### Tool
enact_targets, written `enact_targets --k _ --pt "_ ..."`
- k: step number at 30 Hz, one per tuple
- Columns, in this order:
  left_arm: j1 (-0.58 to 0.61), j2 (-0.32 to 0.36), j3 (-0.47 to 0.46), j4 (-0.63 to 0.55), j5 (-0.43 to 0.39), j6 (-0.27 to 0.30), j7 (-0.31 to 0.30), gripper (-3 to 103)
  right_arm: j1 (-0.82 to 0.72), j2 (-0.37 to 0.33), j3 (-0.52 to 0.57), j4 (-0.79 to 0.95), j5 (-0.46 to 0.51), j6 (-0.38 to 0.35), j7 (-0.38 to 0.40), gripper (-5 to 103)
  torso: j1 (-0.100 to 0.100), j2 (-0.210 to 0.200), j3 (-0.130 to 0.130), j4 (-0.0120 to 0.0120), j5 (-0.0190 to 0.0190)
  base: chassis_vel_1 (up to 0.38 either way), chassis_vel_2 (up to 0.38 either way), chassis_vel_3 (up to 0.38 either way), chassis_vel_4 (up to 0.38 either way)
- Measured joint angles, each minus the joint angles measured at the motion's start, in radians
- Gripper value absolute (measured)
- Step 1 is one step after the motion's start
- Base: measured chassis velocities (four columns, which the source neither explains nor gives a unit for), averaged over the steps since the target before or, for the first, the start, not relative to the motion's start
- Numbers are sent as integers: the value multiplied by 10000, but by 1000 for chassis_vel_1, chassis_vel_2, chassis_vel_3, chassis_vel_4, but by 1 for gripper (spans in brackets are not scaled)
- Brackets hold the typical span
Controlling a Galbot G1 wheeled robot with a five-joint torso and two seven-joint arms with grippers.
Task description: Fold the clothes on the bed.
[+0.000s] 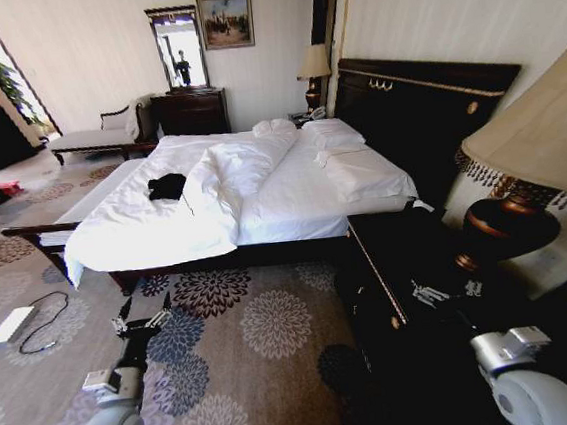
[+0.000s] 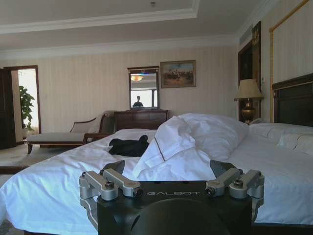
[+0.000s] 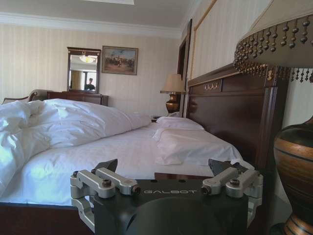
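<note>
With both the left gripper (image 1: 143, 316) and right gripper (image 1: 434, 291) spread wide, empty and short of the bed (image 1: 293, 207), reaching the crumpled clothes (image 1: 168, 186) risks snagging the bunched duvet (image 1: 222, 178) lying beside them.

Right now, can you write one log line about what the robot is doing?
stage: short of bed | clothes: unfolded on duvet | left gripper: open, over carpet | right gripper: open, over nightstand
</note>
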Motion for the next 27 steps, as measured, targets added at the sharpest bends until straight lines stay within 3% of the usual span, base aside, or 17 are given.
enact_targets --k 27 --pt "74 -164 142 -17 -73 -41 53 100 -175 239 78 112 -183 127 -87 100 -1 0 -1 -1 1 -14 17 14 -14"
